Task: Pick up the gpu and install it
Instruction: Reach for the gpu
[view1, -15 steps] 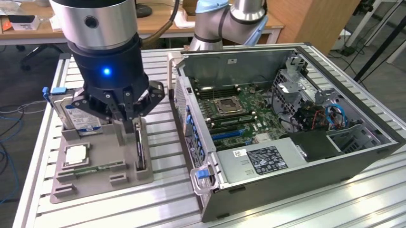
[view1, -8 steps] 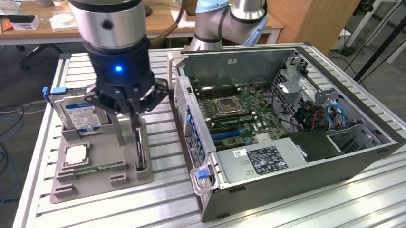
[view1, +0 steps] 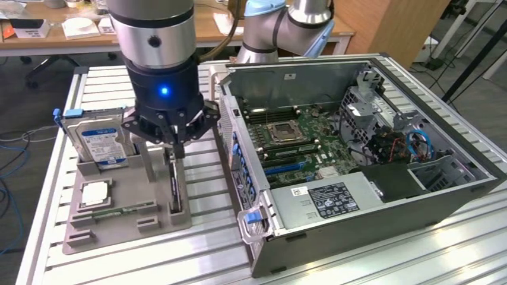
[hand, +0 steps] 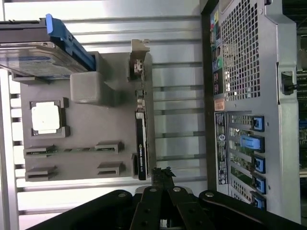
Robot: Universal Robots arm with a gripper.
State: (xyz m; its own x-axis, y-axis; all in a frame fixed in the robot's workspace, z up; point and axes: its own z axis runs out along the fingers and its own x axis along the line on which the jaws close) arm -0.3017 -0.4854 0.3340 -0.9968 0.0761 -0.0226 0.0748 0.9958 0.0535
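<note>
**Gripper state.** The gripper (view1: 177, 148) has its fingers brought fully together, with nothing clamped between the tips. It points straight down over the grey parts holder (view1: 119, 224).

**Position of the gpu.** The gpu (view1: 174, 189) stands on its long edge in a slot of the parts holder, directly beneath the gripper. The tips sit just above its upper edge, and contact cannot be confirmed. In the wrist view the gripper (hand: 162, 175) lies just beside one end of the gpu (hand: 140, 146), and the silver bracket (hand: 138, 60) is at the end farthest from the gripper.

**Surroundings.**
- To the exterior view's left of the gripper, the hard drive (view1: 99, 139) stands upright in the same holder.
- To the exterior view's right, near the gripper, the open computer case (view1: 357, 234) lies on the slatted table (view1: 198, 255) — motherboard (view1: 293, 139) exposed.
</note>
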